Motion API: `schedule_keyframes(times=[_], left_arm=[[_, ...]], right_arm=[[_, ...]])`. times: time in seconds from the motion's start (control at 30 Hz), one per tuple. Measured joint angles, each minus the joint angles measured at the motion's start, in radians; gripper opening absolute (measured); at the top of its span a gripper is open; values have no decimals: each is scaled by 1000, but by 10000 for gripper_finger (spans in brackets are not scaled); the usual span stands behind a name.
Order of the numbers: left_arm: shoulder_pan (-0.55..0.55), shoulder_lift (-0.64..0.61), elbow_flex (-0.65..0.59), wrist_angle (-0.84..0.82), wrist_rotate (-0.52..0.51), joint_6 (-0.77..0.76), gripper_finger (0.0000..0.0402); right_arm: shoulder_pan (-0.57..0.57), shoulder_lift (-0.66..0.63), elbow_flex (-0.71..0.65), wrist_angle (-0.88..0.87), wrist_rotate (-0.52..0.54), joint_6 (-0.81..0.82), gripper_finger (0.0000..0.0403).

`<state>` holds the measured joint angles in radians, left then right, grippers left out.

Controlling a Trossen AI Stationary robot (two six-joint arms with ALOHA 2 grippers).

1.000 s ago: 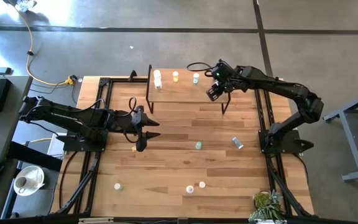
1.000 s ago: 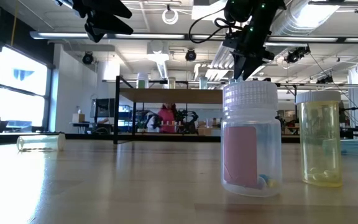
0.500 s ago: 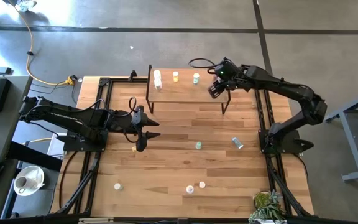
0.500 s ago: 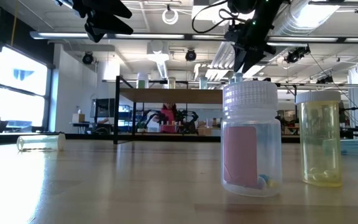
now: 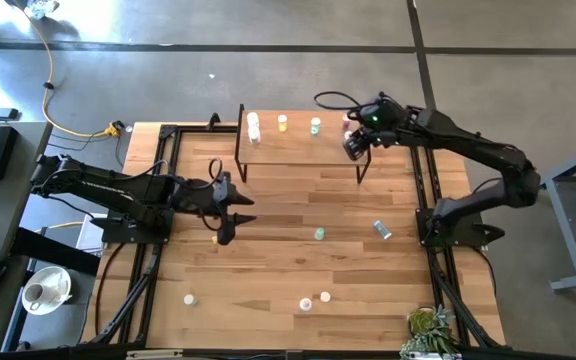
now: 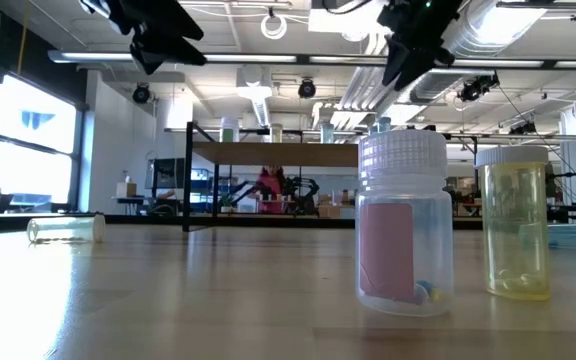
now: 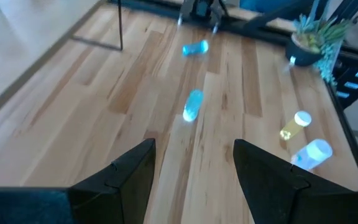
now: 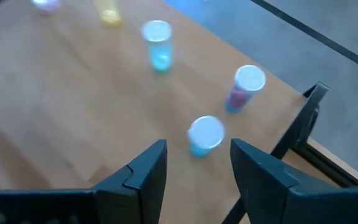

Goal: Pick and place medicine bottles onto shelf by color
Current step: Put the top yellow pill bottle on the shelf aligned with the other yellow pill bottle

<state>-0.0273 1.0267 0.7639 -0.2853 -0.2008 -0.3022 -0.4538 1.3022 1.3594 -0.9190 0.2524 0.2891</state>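
The shelf (image 5: 298, 148) stands at the table's far side with white (image 5: 254, 125), yellow (image 5: 282, 122) and green (image 5: 315, 125) medicine bottles upright along its far edge. My right gripper (image 5: 351, 150) hangs open above the shelf's right end. In its wrist view, my right gripper (image 8: 197, 152) holds nothing; a blue-teal bottle (image 8: 205, 134) and a pink one (image 8: 247, 87) stand just beyond the fingers. My left gripper (image 5: 233, 212) hovers open over the table's left half, nothing between its fingers (image 7: 194, 149). More bottles are on the tabletop: a green one (image 5: 319, 234) and a blue one (image 5: 381, 230).
Near the table's front edge stand a white bottle (image 5: 189, 298) and a pair (image 5: 315, 300); the low view shows a pink bottle (image 6: 403, 225) and a yellow one (image 6: 516, 225) close up. A small plant (image 5: 428, 330) sits at the near right corner. Black frame rails run along both sides.
My right gripper has risen and drawn back toward the table's right edge, away from the bottles on the shelf, its fingers as far apart as before. The bottles have stayed where they were.
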Motion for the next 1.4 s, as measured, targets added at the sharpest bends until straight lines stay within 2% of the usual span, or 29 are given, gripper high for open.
schedule_keyframes(times=[0.23,0.4,0.73,1.03,1.4], left_arm=[[-5,0,0,-105,-1,-60,207],[-59,5,0,-172,-5,-114,207],[-218,79,1,-338,-154,-296,207],[-264,195,0,-486,-104,-390,207],[-267,296,1,-552,-73,-396,207]], right_arm=[[106,-73,0,-65,2,30,169],[192,-80,0,-149,1,47,169],[330,-70,0,-189,2,77,169],[408,-43,0,-164,2,106,169],[415,36,0,-133,5,70,169]])
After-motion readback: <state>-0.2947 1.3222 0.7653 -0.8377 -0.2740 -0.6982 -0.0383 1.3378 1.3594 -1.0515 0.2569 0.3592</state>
